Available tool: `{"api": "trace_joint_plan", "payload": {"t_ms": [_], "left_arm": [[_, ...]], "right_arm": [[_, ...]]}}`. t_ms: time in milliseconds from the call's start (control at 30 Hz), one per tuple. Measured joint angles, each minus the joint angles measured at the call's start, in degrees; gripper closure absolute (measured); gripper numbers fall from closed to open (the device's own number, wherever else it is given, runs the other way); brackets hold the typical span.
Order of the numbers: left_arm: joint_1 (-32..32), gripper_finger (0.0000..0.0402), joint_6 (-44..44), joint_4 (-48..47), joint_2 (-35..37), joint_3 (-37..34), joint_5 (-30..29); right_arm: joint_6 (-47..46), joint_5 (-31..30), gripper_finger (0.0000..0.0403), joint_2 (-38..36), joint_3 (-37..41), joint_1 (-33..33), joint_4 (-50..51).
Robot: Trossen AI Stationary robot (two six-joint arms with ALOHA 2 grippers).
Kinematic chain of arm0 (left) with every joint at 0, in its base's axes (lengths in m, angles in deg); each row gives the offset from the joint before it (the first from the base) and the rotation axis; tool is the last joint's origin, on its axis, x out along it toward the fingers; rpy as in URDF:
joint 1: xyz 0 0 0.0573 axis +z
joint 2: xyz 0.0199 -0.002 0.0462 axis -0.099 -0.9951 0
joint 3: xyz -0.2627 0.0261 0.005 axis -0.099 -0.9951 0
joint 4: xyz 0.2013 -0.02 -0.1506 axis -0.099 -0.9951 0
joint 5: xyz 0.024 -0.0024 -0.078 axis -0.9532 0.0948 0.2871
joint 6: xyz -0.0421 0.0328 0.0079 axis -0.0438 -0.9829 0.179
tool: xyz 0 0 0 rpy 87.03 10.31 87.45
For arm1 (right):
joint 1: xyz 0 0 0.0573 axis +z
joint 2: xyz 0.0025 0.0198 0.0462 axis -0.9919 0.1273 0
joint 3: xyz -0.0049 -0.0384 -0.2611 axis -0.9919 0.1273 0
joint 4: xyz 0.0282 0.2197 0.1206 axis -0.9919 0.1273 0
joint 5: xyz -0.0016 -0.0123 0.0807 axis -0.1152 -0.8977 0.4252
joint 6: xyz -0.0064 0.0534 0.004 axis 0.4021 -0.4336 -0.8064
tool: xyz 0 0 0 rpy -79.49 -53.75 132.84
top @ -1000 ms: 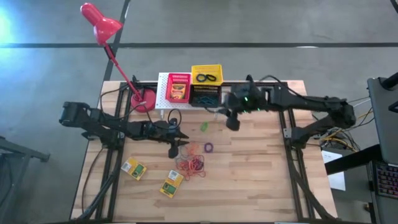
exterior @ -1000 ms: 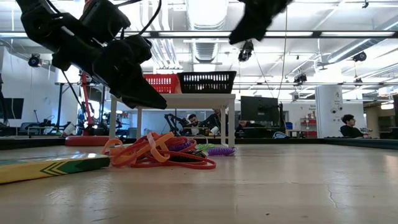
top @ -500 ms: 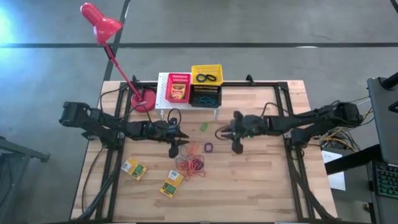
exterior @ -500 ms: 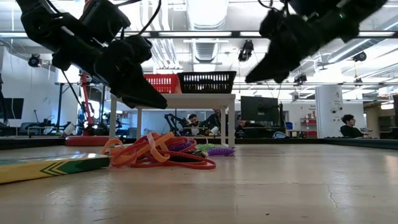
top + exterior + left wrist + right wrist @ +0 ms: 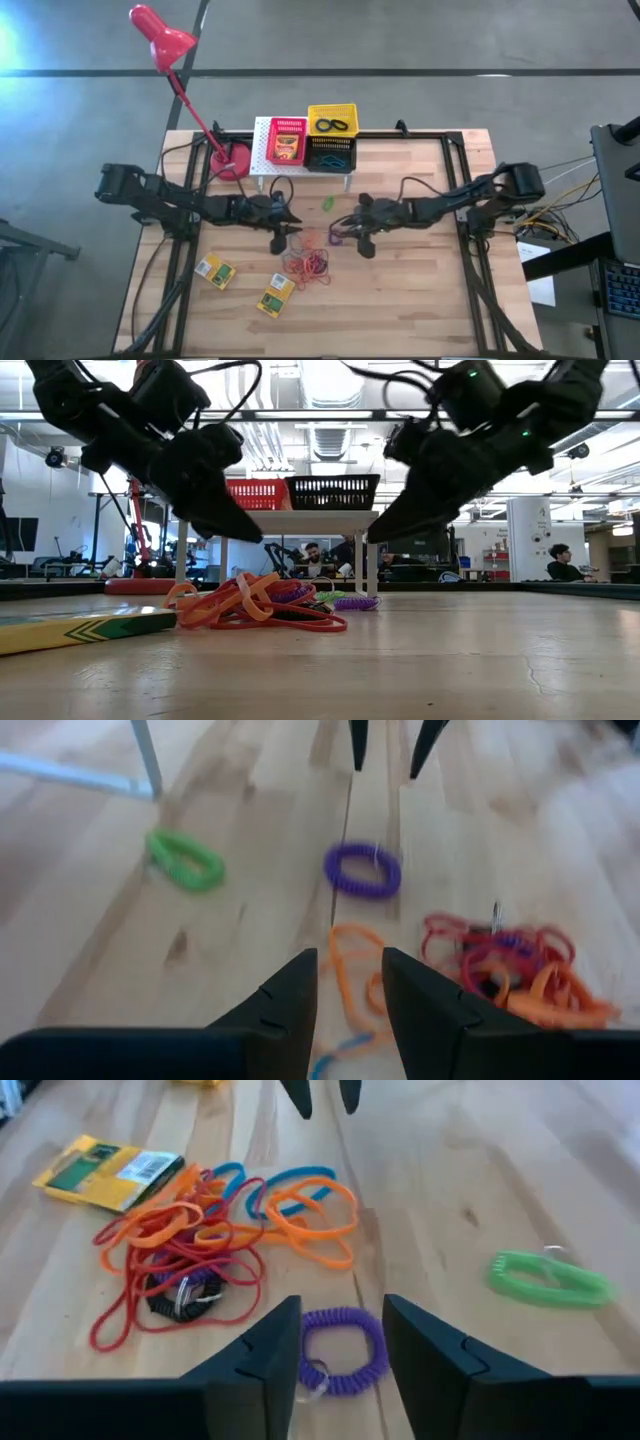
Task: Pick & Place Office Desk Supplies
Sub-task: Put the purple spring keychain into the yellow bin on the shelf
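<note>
At the lower left of the high view we saw two flat yellow-and-green boxes (image 5: pixel 215 271) (image 5: pixel 276 295) lying on the tabletop (image 5: pixel 420 300), well apart from the baskets. Near the frame's centre the left hand (image 5: pixel 279 238) hung over the tangle of orange-red rubber bands (image 5: pixel 306 264), its fingers (image 5: pixel 290 1005) a little apart and holding nothing. Just right of it lay the purple ring (image 5: pixel 336 237), with the green ring (image 5: pixel 327 203) above it in the frame. The right hand (image 5: pixel 352 237) hovered right at the purple ring, fingers (image 5: pixel 265 1355) parted to either side of it in the wrist view, gripping nothing. At the upper centre stood the red basket (image 5: pixel 287 140), the yellow basket (image 5: pixel 332 121) and the black basket (image 5: pixel 331 156) on the white rack (image 5: pixel 262 150).
</note>
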Motion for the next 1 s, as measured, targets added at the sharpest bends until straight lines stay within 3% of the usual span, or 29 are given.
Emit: {"api": "trace_joint_plan", "payload": {"t_ms": [233, 433, 767, 1000], "left_arm": [[-0.15, 0.0284, 0.9, -7.13, 0.0, 0.0, 0.51], [-0.19, 0.0284, 4.56, -7.8, -0.01, 0.0, 0.64], [-0.3, 0.0284, 4.57, -7.11, -0.02, 0.0, 0.43], [-0.3, 0.0284, 4.59, -7.24, -0.02, 0.0, 0.41]], "right_arm": [[0.47, 0.07, 0.0232, 8.47, -6.37, 0.19, 2.65], [-1.29, -4.7, 0.0235, 11.54, -11.07, 0.14, 10.55], [-0.82, -5.07, 0.0279, 14.29, -13.78, 0.05, 17.02], [-0.97, -5.21, 0.0343, 13.98, -13.46, 0.01, 17.6]]}}
